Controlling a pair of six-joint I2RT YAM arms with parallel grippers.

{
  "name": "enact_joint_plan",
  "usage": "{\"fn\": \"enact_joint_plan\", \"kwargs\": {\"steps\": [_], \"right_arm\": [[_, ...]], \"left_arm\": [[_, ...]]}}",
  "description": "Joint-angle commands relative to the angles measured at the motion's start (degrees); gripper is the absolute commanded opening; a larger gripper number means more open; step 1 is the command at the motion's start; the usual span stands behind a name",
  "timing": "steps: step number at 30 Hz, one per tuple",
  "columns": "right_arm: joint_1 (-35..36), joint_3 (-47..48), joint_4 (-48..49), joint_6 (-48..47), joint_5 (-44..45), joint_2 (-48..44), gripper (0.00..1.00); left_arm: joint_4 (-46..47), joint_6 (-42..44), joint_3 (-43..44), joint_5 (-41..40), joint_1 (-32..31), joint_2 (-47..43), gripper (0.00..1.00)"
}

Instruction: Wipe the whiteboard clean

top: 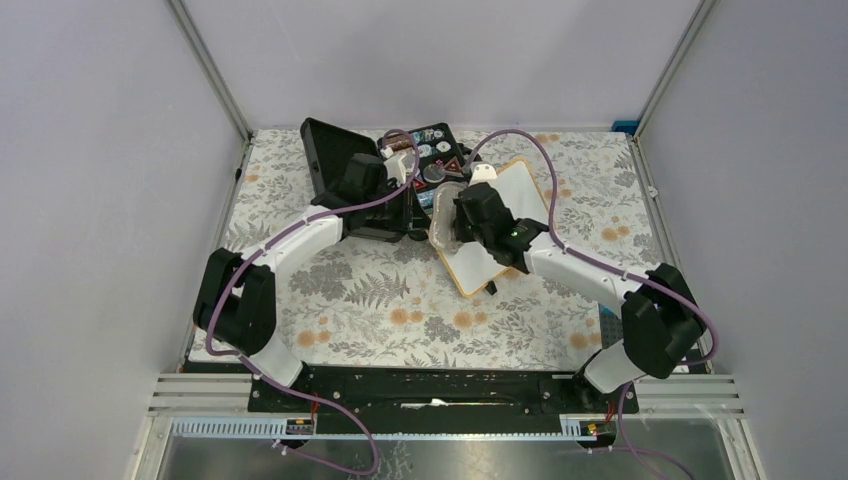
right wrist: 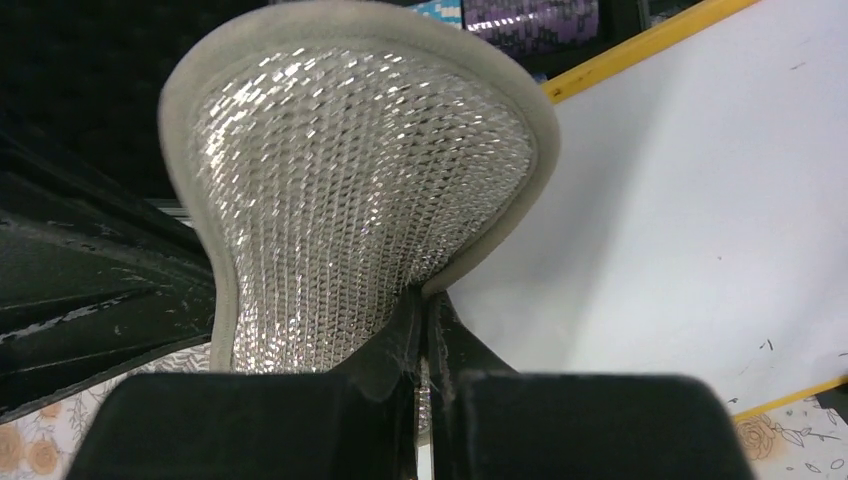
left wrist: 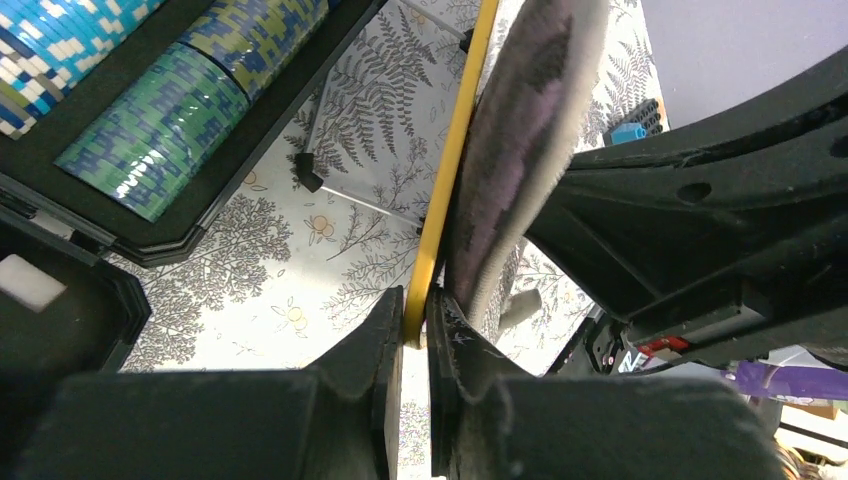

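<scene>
Whiteboard [right wrist: 680, 200] shown white, framed in yellow, pad [right wrist: 350, 180] rendered in silver mesh with grey-beige rim, tablecloth [top: 400, 300] printed with grey ferns and orange flowers, case [top: 328, 150] seen black, chips [left wrist: 150, 140] patterned in blue and green blocks.

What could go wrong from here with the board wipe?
1. The right claw pinches the mesh pad only at one edge, so the pad may fold or slip out under pressure.
2. The left claw clamps just the thin frame of the whiteboard, and a hard wipe might twist it loose.
3. The open black case sits close beside the board, so a sliding board could knock it.
</scene>
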Motion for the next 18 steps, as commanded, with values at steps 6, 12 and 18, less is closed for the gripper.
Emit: {"fn": "enact_joint_plan", "kwargs": {"steps": [6,12,18], "right_arm": [[-19.83,-13.59,3.70,4.60,-7.05,-5.38,0.00],[-29.44,-16.98,7.72,6.47,-13.35,-1.24,0.00],[-29.67,-20.82,10.64,9.14,-21.23,0.96,0.00]], "left_arm": [[2.72,0.87,0.93,-1.15,0.14,-2.19,0.00],[2.70,0.96,0.78,-1.38,0.14,-2.18,0.00],[2.68,1.04,0.77,-1.40,0.14,-2.23,0.00]]}}
